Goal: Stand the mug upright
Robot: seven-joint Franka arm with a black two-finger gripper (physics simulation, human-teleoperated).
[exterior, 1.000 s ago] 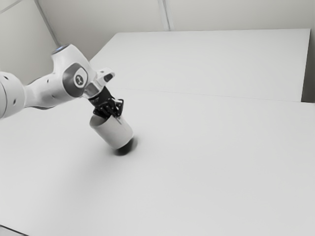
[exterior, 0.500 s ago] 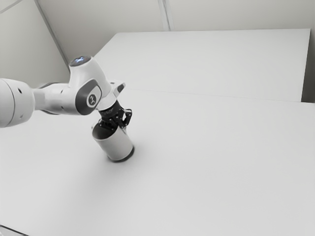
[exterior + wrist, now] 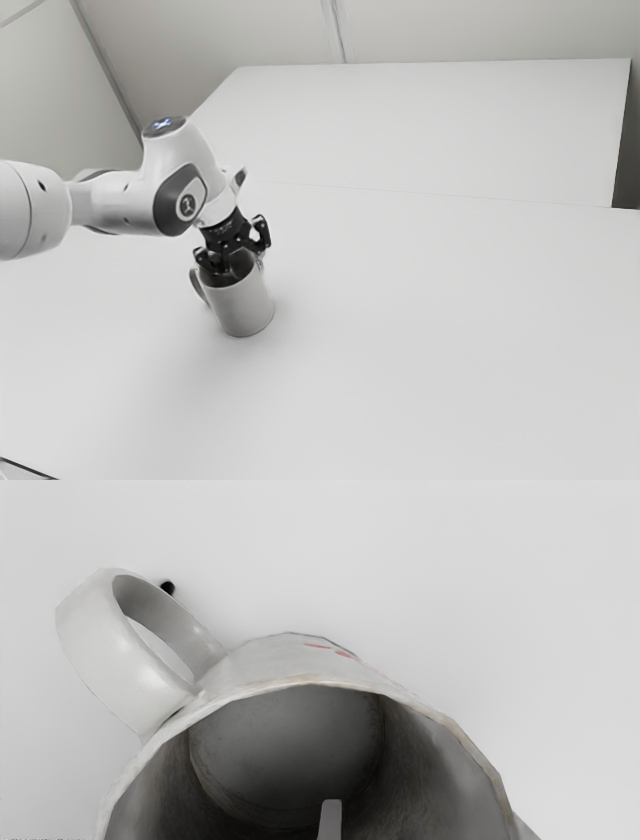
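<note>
Coming out of its lean, your mug [image 3: 242, 306] has swung upright or nearly so, at eight o'clock from the exterior view's middle, handle [image 3: 197, 287] toward ten; that looks like what the task wants; your gripper [image 3: 247, 267] stands open, one finger [image 3: 330, 822] inside the rim, the other just outside, clamping nothing; pale tabletop [image 3: 430, 330] beneath, plain light walls [image 3: 220, 40] beyond.

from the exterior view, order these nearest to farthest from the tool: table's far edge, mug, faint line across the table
1. Mug: right at the tool, which reaches to its open end.
2. Faint line: behind the mug, running across the table.
3. Far edge: at the back, beyond the faint line.
</note>
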